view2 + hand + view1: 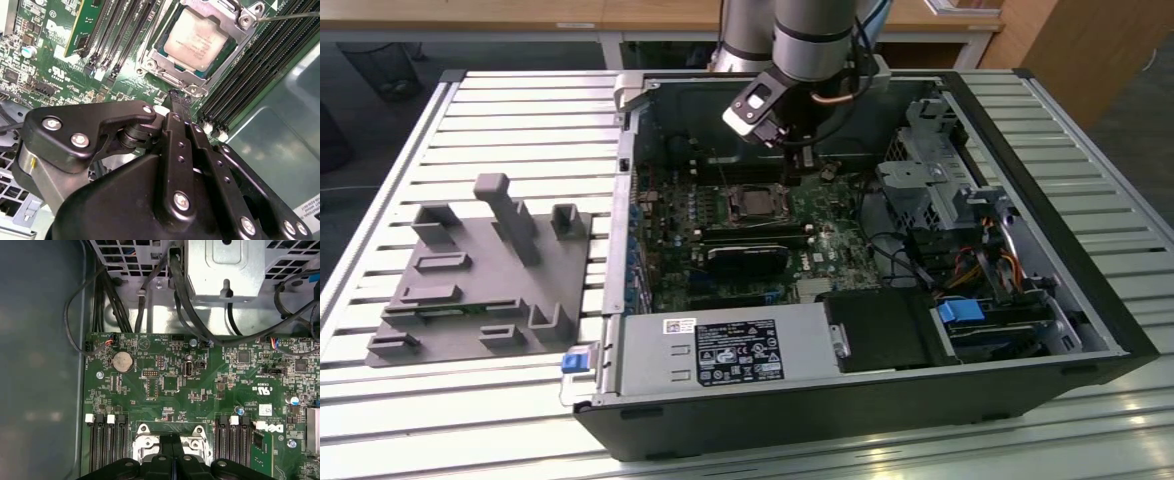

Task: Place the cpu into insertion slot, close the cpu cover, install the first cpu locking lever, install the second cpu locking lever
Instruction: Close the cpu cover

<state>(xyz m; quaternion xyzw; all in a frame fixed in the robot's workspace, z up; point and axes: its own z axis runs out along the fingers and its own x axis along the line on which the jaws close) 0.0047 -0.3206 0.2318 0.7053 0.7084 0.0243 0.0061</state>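
– Grey jig (480, 270) on the exterior view's left, slatted steel bench (520, 110) under it. Why is the case (854, 420) on its side?
– So the board (674, 240) faces up to the arm, I think. The cpu (200, 40) sits in the slot (735, 204), cover (172, 75) down over it.
– And the hand (179, 97)?
– Fingers pressed together, holding nothing, tip just beside the cover's edge, probably to push. Wooden furniture (1081, 40) stands behind.
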